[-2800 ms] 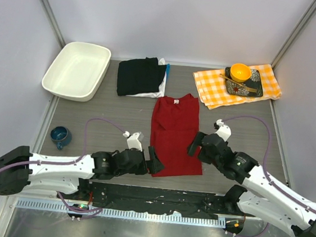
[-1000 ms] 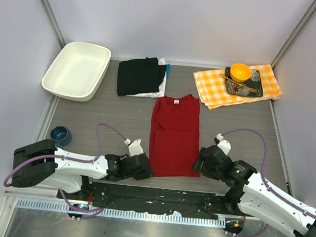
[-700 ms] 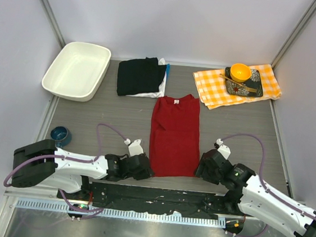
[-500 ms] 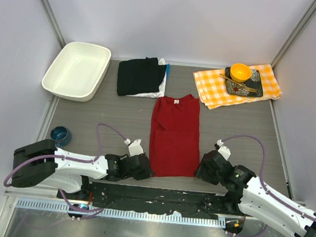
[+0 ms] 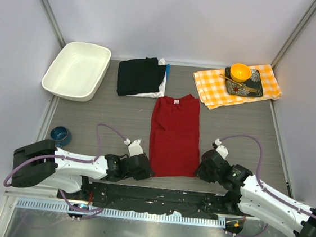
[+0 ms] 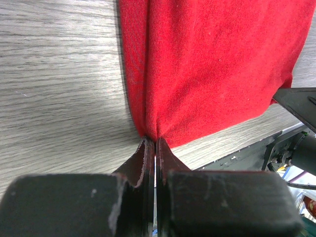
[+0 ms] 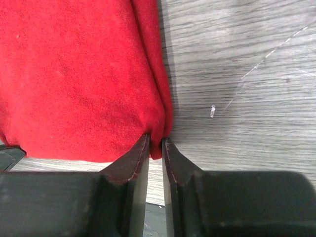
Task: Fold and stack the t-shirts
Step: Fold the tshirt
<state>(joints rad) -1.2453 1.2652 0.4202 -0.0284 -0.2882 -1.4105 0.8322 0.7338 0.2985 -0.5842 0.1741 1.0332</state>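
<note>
A bright red t-shirt (image 5: 173, 134) lies flat mid-table, folded into a long strip with its collar at the far end. My left gripper (image 5: 148, 169) is shut on its near left corner; in the left wrist view the gripper (image 6: 151, 139) pinches the red cloth (image 6: 212, 64) at the tips. At the near right corner my right gripper (image 5: 200, 169) has its jaws drawn in on the hem, and the right wrist view shows this gripper (image 7: 155, 138) with red cloth (image 7: 74, 74) caught between the fingers. A folded black t-shirt (image 5: 138, 76) lies on a white one (image 5: 162, 85) at the back.
A white tray (image 5: 89, 47) sits at the back left and a small blue cup (image 5: 60, 136) at the left edge. An orange-and-white checked cloth (image 5: 212, 87) at the back right carries a dark plate (image 5: 253, 86) and an orange bowl (image 5: 240, 72). A black rail runs along the near edge.
Both arms came back to the shirt's near corners. In the last second the right gripper's jaws have been closing on the near right corner. The left gripper stayed shut and still.
</note>
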